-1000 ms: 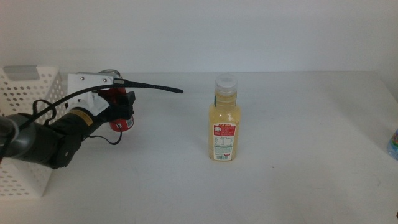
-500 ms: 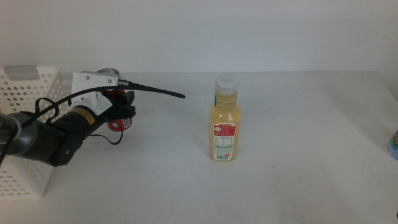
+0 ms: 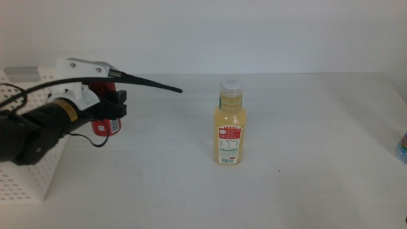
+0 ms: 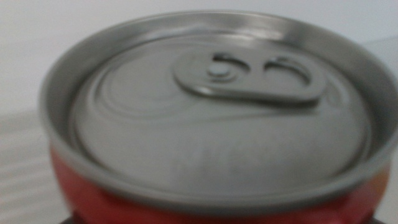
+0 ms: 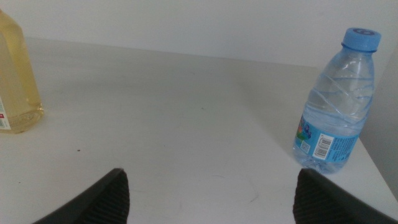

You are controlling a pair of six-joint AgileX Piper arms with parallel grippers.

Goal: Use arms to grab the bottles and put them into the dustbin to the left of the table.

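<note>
My left gripper (image 3: 109,108) is shut on the slim red soda can (image 3: 105,125) and holds it just off the table (image 3: 305,184), beside the white perforated dustbin (image 3: 24,175) at the left. The can's silver top (image 4: 211,106) fills the left wrist view. The pale-yellow juice bottle (image 3: 229,124) stands upright mid-table; its edge shows in the right wrist view (image 5: 15,81). The small clear blue-capped bottle (image 5: 336,106) stands upright at the far right edge (image 3: 402,146). My right gripper (image 5: 211,199) is open and empty, low over the table between the two bottles, out of the middle view.
A black cable (image 3: 149,84) sticks out from the left arm's white bracket (image 3: 73,67) toward the juice bottle. A white wall runs behind the table.
My left gripper has carried the red can leftward and slightly up, from beside the basket's corner to just short of its right wall. The juice bottle and blue-capped bottle have not moved.
</note>
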